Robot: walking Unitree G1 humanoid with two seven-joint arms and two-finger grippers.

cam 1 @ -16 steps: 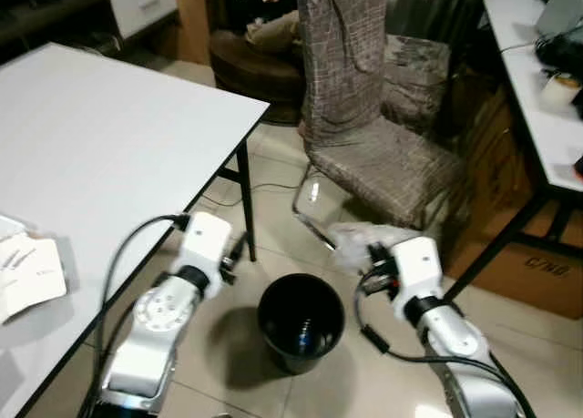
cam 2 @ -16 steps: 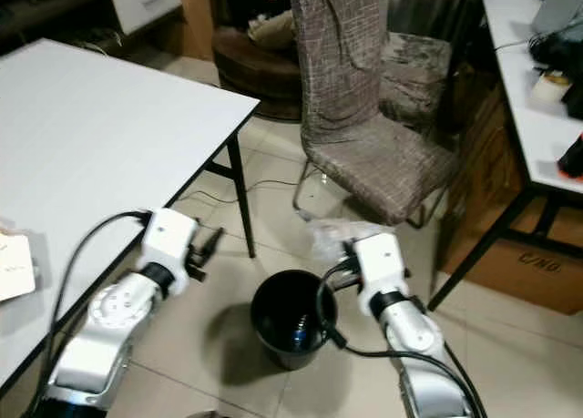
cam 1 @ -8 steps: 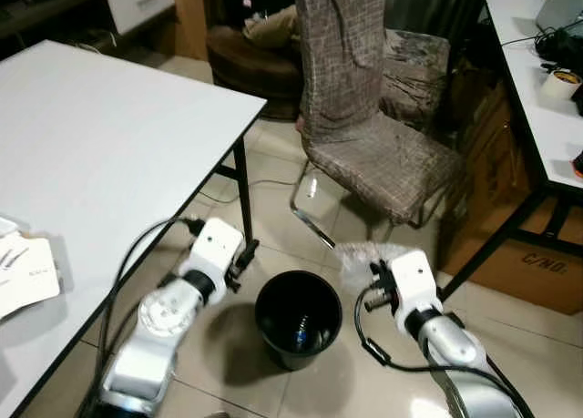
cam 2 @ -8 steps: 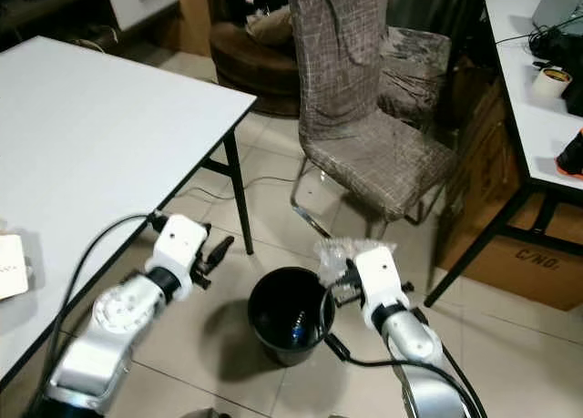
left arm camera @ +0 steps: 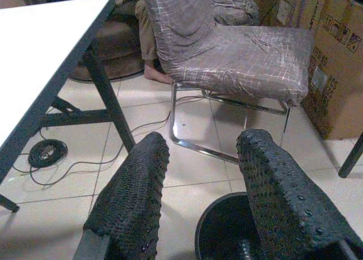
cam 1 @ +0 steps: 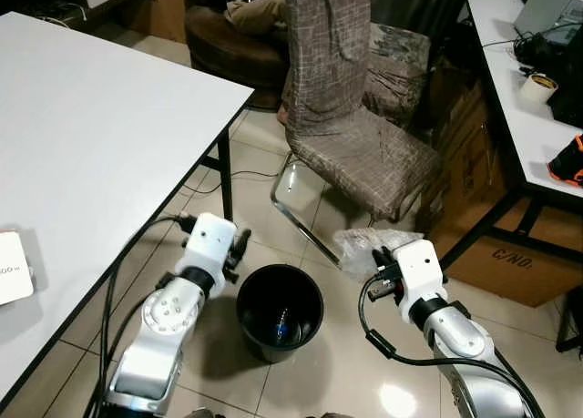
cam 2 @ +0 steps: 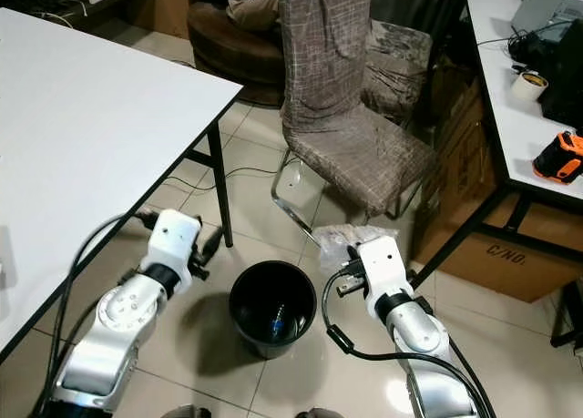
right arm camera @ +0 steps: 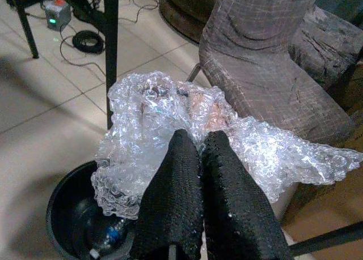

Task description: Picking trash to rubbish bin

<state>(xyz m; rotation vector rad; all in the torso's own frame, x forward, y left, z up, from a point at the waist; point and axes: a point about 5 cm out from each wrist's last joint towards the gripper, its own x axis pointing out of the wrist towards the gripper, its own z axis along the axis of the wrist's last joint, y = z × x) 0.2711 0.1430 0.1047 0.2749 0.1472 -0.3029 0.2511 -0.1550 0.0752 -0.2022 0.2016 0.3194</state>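
Observation:
A black round rubbish bin stands on the tiled floor between my arms, with a bottle lying in its bottom. My right gripper is shut on a crumpled sheet of clear bubble wrap, held just right of the bin's rim; the wrap sticks out ahead of the wrist. My left gripper is open and holds nothing, hovering left of the bin near the table leg.
A white table with black legs fills the left. A grey fabric-covered chair on a chrome frame stands just beyond the bin. A second desk and a cardboard box are at the right. Cables lie on the floor.
The camera has shifted, so the whole scene sits higher and further left. Relative to the bin, my right gripper with the bubble wrap has drawn slightly away to the right.

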